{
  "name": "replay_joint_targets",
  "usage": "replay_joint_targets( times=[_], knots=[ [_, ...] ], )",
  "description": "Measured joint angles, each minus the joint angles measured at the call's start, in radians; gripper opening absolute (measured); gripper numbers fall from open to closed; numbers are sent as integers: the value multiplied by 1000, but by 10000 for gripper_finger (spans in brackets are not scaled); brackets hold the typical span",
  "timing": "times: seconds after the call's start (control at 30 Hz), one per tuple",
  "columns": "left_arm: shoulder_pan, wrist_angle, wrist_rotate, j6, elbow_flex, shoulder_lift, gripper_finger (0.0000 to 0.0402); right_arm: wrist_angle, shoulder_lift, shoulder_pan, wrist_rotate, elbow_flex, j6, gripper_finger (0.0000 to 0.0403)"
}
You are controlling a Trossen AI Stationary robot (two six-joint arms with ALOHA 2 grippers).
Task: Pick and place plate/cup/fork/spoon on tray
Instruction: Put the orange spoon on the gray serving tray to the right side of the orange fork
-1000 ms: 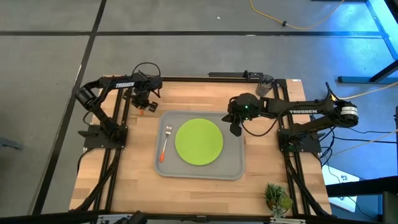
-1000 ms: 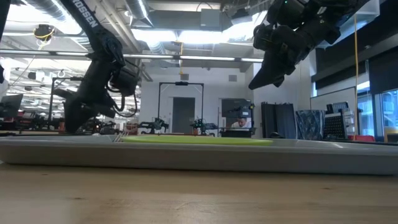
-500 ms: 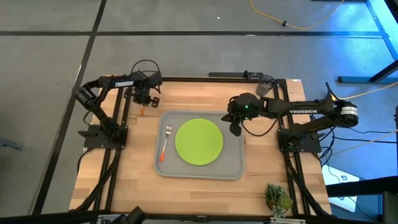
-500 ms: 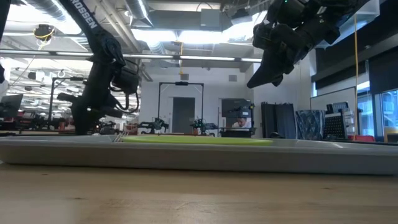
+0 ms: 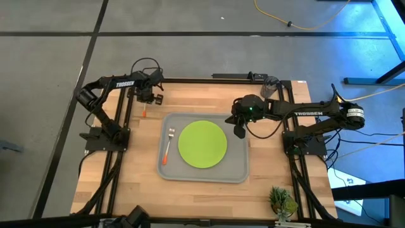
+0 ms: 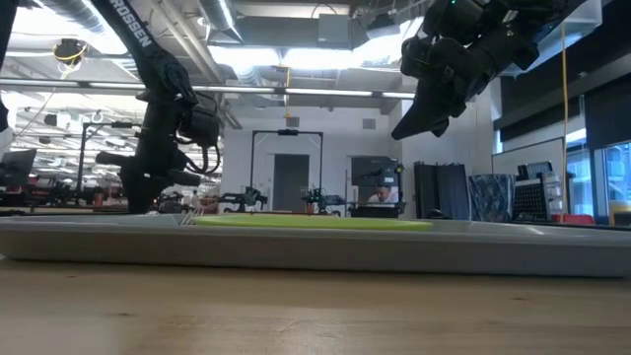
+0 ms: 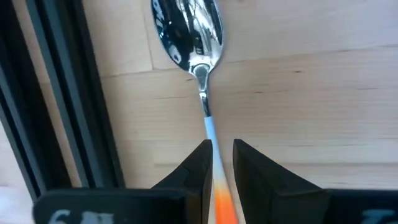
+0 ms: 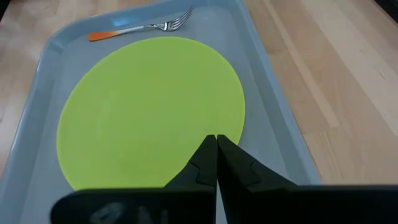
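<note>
Left pincer (image 7: 217, 163), shifted toward the table's far-left corner, now narrowly straddles the spoon (image 7: 189, 34) handle; grasp seems imminent. Right pincer (image 8: 216, 155) shut over the tray (image 8: 267, 74).

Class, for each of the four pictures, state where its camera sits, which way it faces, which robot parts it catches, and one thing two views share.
High view: overhead, facing straight down; both arms, tray, plate, fork.
Low view: at tabletop height, facing level across the tray's rim into the room; both arms hang from above.
Left wrist view: on the left arm, facing the spoon; the left tool straddles its handle.
Right wrist view: on the right arm, facing the tray; the shut right tool hangs over the plate.
Shared: high and right wrist views both show the fork beside the plate.
</note>
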Motion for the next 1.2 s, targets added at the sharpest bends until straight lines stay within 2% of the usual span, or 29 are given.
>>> replay_joint_targets(
  times=[0.6, 1.2],
  knots=[
    [8, 54, -5, 1, -39, 1, 56, -1, 0, 0, 10, 0, -3, 6],
    [-8, 82, -77, -42, -39, 37, 56, -1, 0, 0, 33, 0, -3, 6]
  ],
)
